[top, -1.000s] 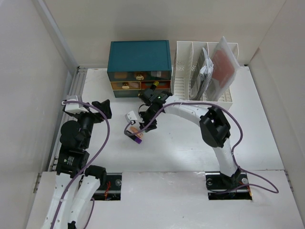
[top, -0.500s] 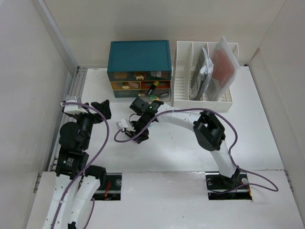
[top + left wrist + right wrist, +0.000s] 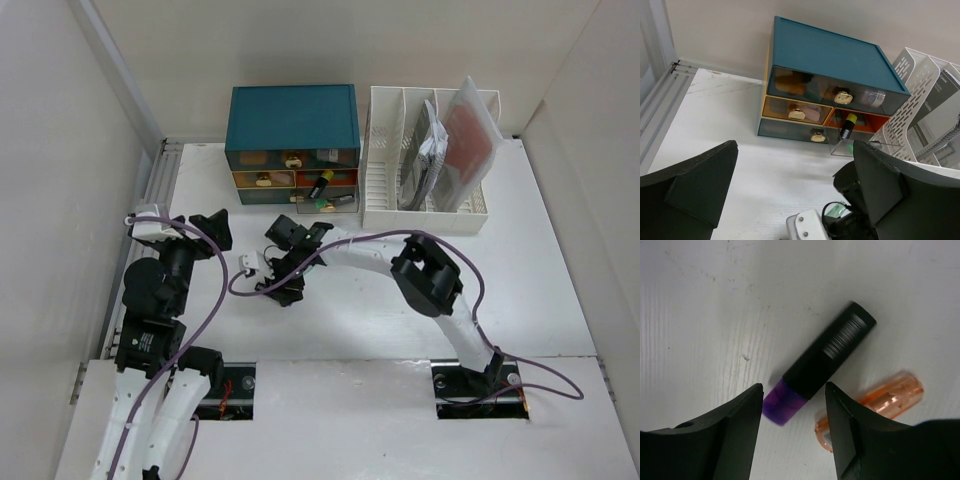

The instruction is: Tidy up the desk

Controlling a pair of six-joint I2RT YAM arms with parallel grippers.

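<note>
Leftward and toward the near edge is where the right gripper point(image 3: 284, 288) has travelled since a second ago: it has left the front of the teal drawer cabinet point(image 3: 293, 118) and now hangs low over the middle-left part of the desk point(image 3: 530, 280). The desk is the broad white top that carries everything and fills most of the overhead view.

From the right wrist camera, the gripper's two fingers stand apart, and the purple end of a black marker point(image 3: 826, 359) lies on the desk surface between their tips. Neither finger clearly touches it. The marker lies at a slant, with its barcode end pointing up and to the right. Just beside it, to the lower right, lies a translucent orange piece point(image 3: 875, 399), partly behind the right finger.

The left gripper point(image 3: 212, 228) sits near the desk's left side with its fingers spread wide and nothing between them. Its wrist camera looks toward the cabinet. There the clear lower-right drawer point(image 3: 852, 145) is pulled out, with a yellow-capped marker point(image 3: 847, 126) resting in it.

A white file rack point(image 3: 385, 160) stands just right of the cabinet, at the back of the desk, and holds packets point(image 3: 465, 130) in its right-hand slots
</note>
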